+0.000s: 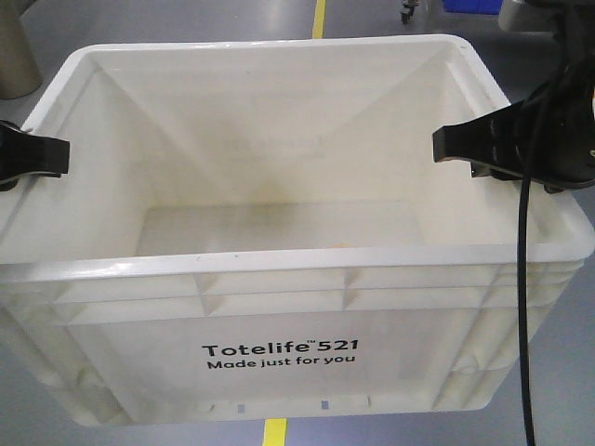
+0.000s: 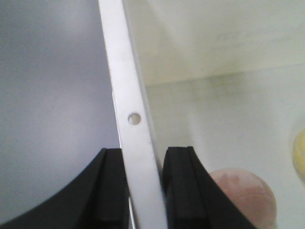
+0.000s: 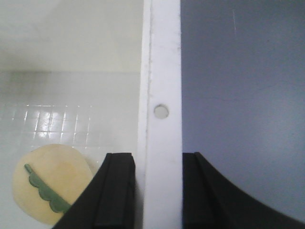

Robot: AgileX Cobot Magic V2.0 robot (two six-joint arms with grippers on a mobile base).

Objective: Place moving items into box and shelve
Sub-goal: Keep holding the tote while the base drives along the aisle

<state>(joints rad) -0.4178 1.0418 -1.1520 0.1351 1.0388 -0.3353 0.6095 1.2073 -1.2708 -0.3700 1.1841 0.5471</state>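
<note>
The white box (image 1: pixel 279 279) printed "Totelife 521" fills the front view, with grey floor showing below it. My left gripper (image 1: pixel 33 156) is shut on the box's left rim (image 2: pixel 131 95), one finger on each side of the wall (image 2: pixel 145 162). On the right rim (image 3: pixel 162 71), my right gripper (image 1: pixel 474 149) clamps the wall the same way (image 3: pixel 157 164). Inside lie a pale yellow ball with a green stripe (image 3: pixel 50 183), a pinkish rounded item (image 2: pixel 243 195) and a yellow item (image 2: pixel 300 152) at the view's edge. The shelve is out of view.
A yellow floor line (image 1: pixel 319 17) runs ahead beyond the box. A blue bin (image 1: pixel 474 5) and a caster wheel (image 1: pixel 407 11) sit at the far top. A beige cylinder (image 1: pixel 14 56) stands far left. A black cable (image 1: pixel 525 279) hangs across the box's right side.
</note>
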